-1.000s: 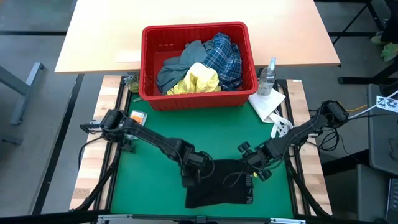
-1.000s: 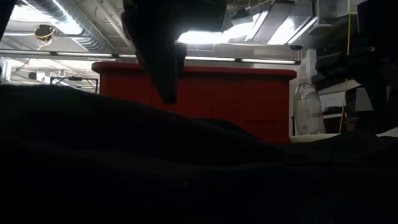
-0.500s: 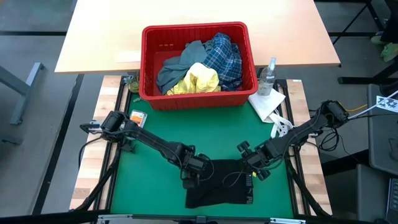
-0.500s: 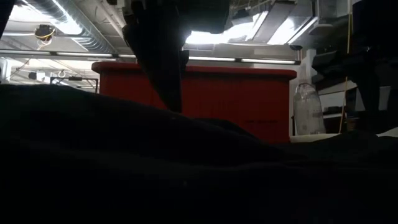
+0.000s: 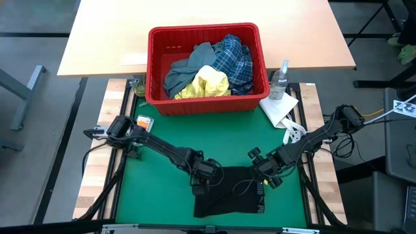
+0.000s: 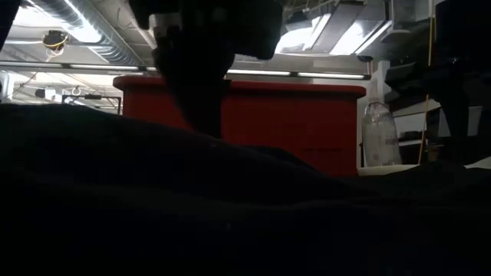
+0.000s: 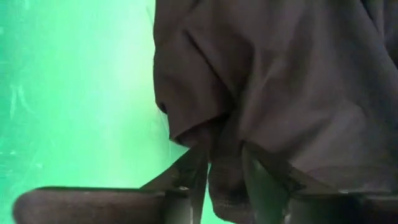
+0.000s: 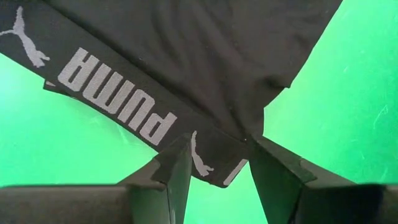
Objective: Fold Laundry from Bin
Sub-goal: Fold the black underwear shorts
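Fold in progress on the green mat (image 5: pixel 156 188), both arms engaged at the near end of the table. At left, the left gripper (image 5: pixel 197 189) is set at the left edge of the dark navy garment (image 5: pixel 231 195), which lies spread on the mat in front of the bin (image 5: pixel 158 104). In the left wrist view a bunched fold of the garment's edge (image 7: pixel 205 134) sits between the fingers (image 7: pixel 189 177); whether it is pinched or being let go cannot be told. At right, the right gripper (image 5: pixel 263 174) is placed at the garment's upper right corner, and its fingers (image 8: pixel 177 171) are seen standing apart over the lettered waistband (image 8: pixel 124 106). The remaining laundry (image 5: pixel 208 71) is heaped inside the bin. The step is judged to be folding or squaring the first garment; the next move calls for both edges to be carried together across the cloth without dragging it.
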Motion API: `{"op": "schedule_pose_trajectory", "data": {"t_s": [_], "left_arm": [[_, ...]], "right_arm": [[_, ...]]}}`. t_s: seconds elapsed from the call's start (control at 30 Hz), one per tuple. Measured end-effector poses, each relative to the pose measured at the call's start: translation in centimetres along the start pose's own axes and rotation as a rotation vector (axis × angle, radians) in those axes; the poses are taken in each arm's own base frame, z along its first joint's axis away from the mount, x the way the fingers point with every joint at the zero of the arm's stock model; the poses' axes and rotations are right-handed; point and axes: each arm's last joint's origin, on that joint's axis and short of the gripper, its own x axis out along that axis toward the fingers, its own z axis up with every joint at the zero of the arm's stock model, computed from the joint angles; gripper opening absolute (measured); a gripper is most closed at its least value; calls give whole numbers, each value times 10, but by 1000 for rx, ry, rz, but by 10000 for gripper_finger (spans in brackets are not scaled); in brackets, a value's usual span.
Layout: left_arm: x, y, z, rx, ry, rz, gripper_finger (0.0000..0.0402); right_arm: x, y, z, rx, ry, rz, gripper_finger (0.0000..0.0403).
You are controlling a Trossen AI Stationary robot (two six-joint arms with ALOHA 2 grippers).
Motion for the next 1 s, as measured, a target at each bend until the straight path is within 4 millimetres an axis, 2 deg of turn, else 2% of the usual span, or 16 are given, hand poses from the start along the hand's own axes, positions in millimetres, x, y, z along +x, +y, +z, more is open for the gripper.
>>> {"op": "schedule_pose_trajectory", "data": {"t_s": [0.17, 0.3, 0.4, 0.53, 0.6, 0.83, 1.0], "left_arm": [[3, 0, -1, -41, -1, -14, 138], [3, 0, -1, -44, 0, -12, 142], [3, 0, -1, -45, 3, -18, 113], [3, 0, -1, -45, 7, -25, 35], [3, 0, -1, -50, 7, -25, 10], [3, 0, -2, -52, 7, -16, 3], [1, 8, -4, -87, 33, 48, 2]], "right_arm": [[0, 0, 0, 0, 0, 1, 156], [0, 0, 0, 0, 0, 1, 156], [0, 0, 0, 0, 0, 2, 156], [0, 0, 0, 0, 0, 2, 156], [0, 0, 0, 3, 0, 2, 156], [1, -1, 0, 66, 8, -33, 156], [12, -1, 1, 78, 47, -40, 156]]}}
